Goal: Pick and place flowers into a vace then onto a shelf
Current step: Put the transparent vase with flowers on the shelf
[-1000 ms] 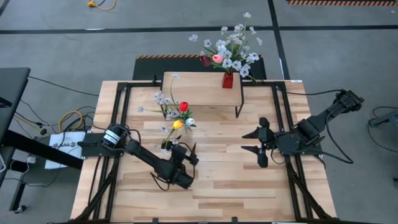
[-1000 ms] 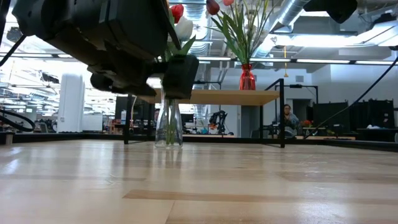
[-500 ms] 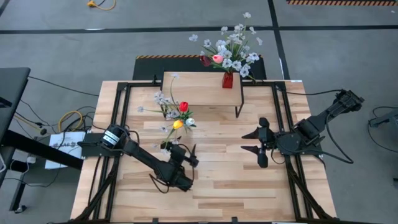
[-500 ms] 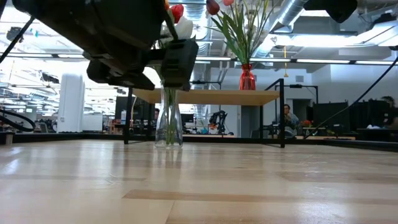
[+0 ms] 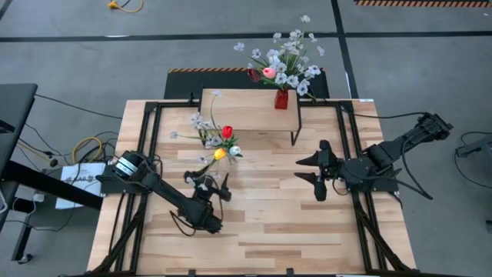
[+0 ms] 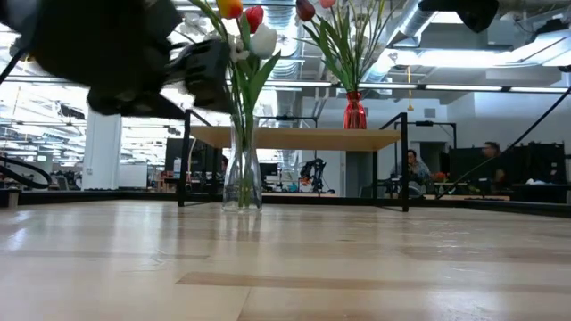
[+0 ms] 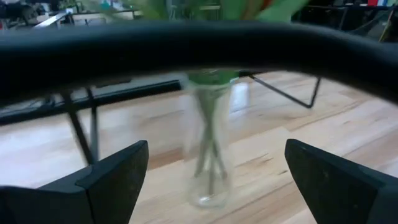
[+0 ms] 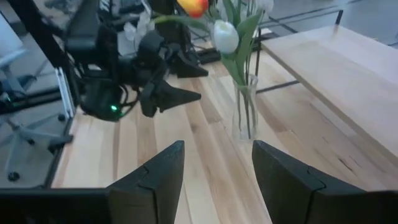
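Observation:
A clear glass vase stands by its base on the table, holding red, yellow and white tulips and a white-lilac spray. My left gripper is open. It hovers just to the near-left of the vase, which shows ahead between the fingers, untouched. My right gripper is open and waits over the table's right half. The shelf stands at the far edge and carries a red vase full of flowers.
The shelf's black legs stand just beyond the glass vase. Black frame rails run along both table sides. Bare wood lies between the two grippers and toward the near edge. People sit in the room behind.
My left gripper has drawn back from the glass vase toward the table's left and upward, staying open. The vase and its flowers have kept their place. My right gripper has barely moved.

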`<state>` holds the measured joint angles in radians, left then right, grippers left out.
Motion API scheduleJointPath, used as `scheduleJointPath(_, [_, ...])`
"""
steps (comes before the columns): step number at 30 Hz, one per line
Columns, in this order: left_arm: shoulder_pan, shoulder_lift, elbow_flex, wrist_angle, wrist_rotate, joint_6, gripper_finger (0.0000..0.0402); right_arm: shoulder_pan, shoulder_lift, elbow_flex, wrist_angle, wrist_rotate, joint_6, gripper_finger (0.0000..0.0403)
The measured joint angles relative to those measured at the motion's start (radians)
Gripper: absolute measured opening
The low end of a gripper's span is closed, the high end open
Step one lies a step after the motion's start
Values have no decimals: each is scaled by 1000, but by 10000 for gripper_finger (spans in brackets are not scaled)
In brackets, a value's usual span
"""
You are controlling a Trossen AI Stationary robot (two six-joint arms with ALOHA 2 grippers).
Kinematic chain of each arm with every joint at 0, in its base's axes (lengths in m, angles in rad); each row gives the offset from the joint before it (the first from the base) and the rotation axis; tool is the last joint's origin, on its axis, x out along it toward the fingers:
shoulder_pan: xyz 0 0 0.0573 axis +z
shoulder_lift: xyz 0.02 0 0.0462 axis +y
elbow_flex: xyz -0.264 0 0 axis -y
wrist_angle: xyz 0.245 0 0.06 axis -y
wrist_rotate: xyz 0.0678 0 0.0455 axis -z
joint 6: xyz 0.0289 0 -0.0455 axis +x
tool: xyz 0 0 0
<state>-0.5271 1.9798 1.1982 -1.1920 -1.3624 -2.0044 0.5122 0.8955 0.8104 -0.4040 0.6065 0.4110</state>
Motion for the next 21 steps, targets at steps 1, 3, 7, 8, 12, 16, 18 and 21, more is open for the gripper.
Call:
scheduleJointPath(1, [-4, -14, -33, 12, 2, -15, 368, -2, 0, 0, 11, 0, 0, 180])
scheduleJointPath(3, [-10, -50, -94, 39, 4, -9, 368, -4, 0, 0, 37, -1, 0, 180])
scheduleJointPath(7, [-7, -129, -186, 87, -21, 38, 368, -5, 0, 0, 79, 22, 0, 178])
scheduleJointPath(8, [-4, -144, -199, 88, -23, 32, 368, -5, 0, 0, 86, 25, 0, 178])
scheduleJointPath(12, [0, -167, -228, 92, -4, -17, 368, -6, 0, 0, 99, 26, 0, 177])
scheduleJointPath(16, [-1, -167, -228, 92, 54, -19, 368, -6, 0, 0, 99, 26, 0, 177])
scheduleJointPath(18, [-1, -166, -228, 91, 67, -19, 368, -6, 0, 0, 99, 25, 0, 177])
scheduleJointPath(21, [0, -162, -228, 104, 71, -50, 368, -5, 0, 0, 98, 24, -1, 177])
